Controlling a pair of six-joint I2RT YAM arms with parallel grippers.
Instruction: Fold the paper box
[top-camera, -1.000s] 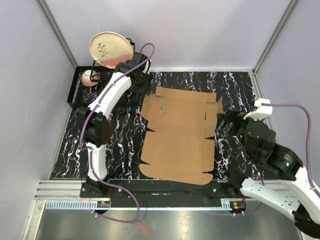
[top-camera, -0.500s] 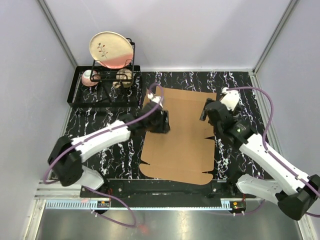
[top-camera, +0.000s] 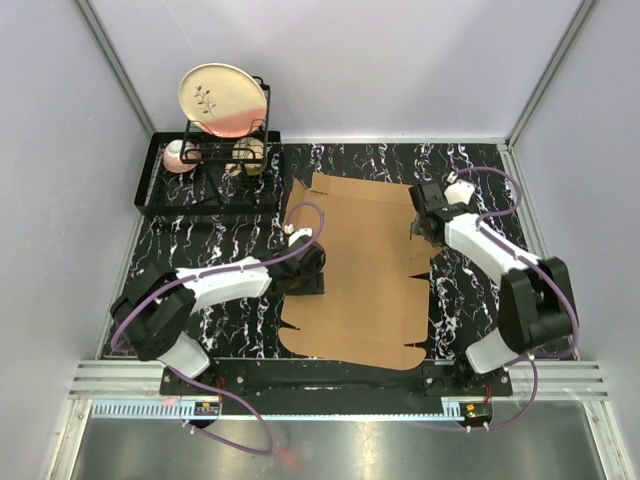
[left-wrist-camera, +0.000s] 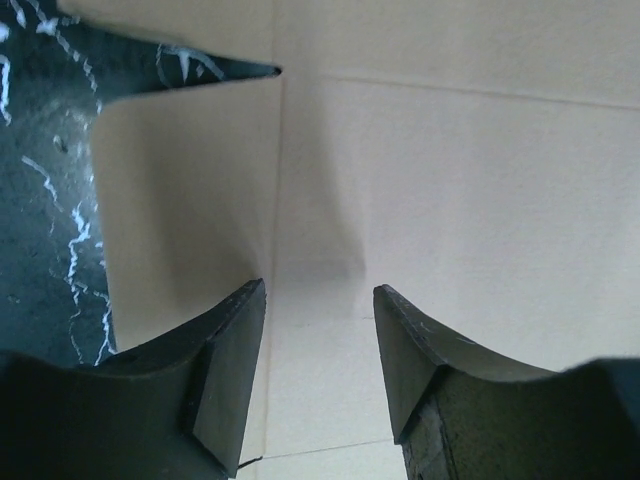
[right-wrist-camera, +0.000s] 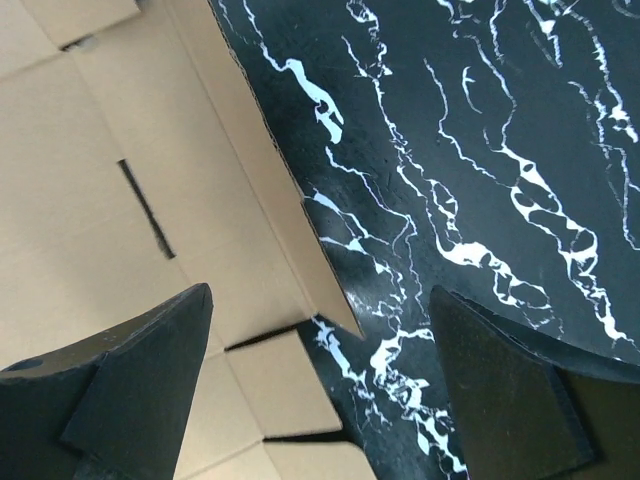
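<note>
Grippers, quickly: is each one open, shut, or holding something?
Left gripper: open, fingers apart over the paper box, holding nothing.
Right gripper: wide open at the paper box's edge, holding nothing.

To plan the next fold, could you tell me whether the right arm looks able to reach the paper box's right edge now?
Probably yes: the right gripper hangs open directly over the right edge of the paper box, nothing lies between them, and the left gripper is over the opposite side.
</note>
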